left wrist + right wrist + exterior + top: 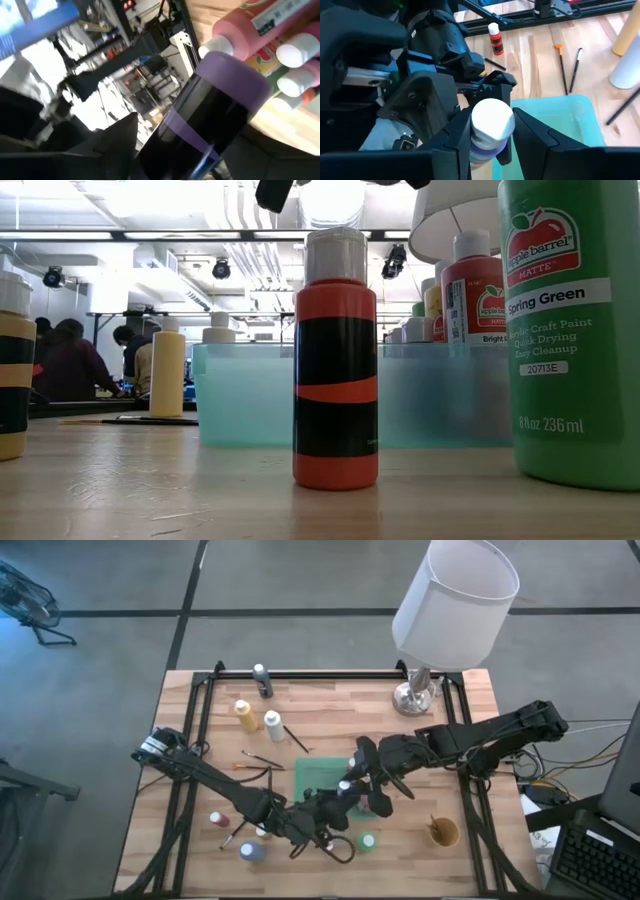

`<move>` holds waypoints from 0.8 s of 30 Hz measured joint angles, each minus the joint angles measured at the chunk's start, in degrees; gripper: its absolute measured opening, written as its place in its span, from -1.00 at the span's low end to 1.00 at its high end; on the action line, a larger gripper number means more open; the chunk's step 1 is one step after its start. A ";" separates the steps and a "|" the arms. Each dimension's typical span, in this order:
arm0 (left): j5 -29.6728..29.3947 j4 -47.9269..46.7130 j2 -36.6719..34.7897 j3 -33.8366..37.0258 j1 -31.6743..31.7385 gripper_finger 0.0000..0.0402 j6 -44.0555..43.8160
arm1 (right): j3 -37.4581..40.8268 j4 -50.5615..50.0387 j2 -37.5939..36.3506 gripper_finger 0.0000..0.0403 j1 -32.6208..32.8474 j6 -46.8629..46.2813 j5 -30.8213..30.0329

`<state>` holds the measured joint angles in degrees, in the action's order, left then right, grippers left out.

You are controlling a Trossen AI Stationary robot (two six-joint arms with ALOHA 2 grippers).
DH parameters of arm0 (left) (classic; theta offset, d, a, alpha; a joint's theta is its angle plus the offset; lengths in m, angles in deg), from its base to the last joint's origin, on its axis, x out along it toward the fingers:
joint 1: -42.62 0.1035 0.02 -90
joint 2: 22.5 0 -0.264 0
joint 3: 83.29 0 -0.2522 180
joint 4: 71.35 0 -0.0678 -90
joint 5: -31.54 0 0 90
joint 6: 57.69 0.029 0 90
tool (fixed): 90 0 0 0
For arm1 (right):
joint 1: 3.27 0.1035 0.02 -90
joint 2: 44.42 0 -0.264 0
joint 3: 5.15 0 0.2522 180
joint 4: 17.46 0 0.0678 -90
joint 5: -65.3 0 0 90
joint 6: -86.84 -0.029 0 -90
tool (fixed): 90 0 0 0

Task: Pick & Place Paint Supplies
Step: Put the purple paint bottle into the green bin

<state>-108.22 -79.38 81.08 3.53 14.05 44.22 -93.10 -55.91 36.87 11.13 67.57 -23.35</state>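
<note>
A purple paint bottle (210,120) with a dark label band fills the middle of the left wrist view, tilted, with the left gripper's dark fingers (107,145) alongside its lower part. Beyond it lie a pink-red bottle (250,25) and pale caps (297,50) over light wood (220,10). Blurred room clutter sits behind.

A pale slatted wooden worktop (320,705) is surrounded by grey floor (100,690). A white-shaded metal lamp (452,600) is placed at its far edge; bright ceiling strip lights (150,235) are seen beyond.
</note>
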 joint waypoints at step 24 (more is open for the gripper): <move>1.43 0.07 -0.58 -0.02 -2.15 0.39 -11.56 | -0.47 -6.78 -2.09 -0.45 -0.41 0.53 -7.71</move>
<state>-106.79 -79.32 80.50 3.51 11.90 32.66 -93.57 -62.69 34.78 10.71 68.11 -31.06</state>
